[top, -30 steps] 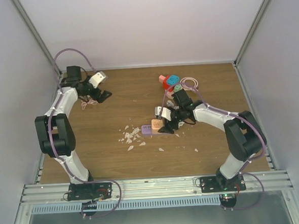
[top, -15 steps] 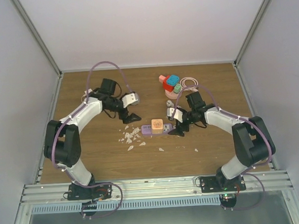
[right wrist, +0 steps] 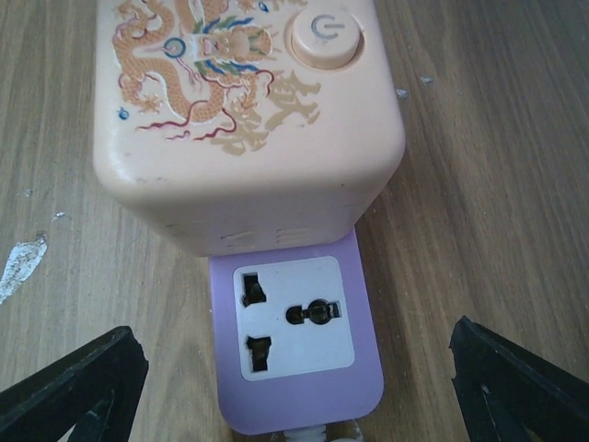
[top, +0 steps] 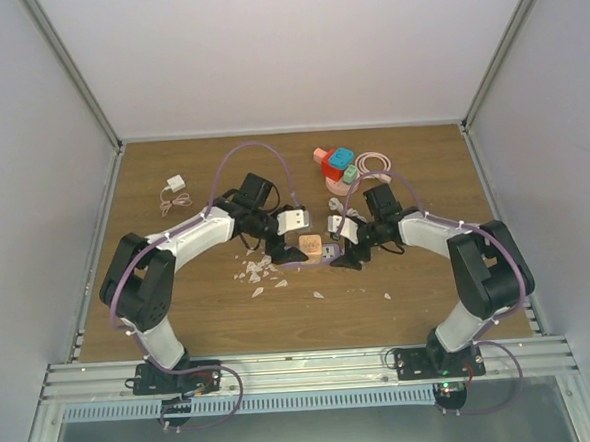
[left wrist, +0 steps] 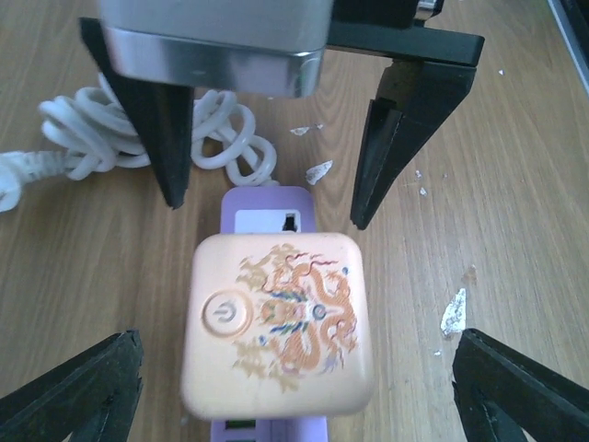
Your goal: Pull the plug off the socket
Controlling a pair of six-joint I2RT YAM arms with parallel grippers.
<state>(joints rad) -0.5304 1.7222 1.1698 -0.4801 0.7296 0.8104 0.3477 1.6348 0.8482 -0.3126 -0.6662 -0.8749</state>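
Observation:
A peach square plug with a dragon print and a power button sits in a purple socket strip at mid-table. My left gripper is open. In the left wrist view its fingers stand wide on both sides of the plug, not touching it. My right gripper is open at the strip's other end. In the right wrist view it straddles the strip's free outlet, with the plug just beyond. The right gripper's fingers also show across the plug in the left wrist view.
A white cable coils by the strip's end. Pale chips litter the wood left of the strip. Red, blue and green adapters and a pink cable coil lie at the back. A white charger lies back left.
My left arm has swung from the back left corner to the plug and now straddles it. My right gripper has backed off the plug to the strip's right end.

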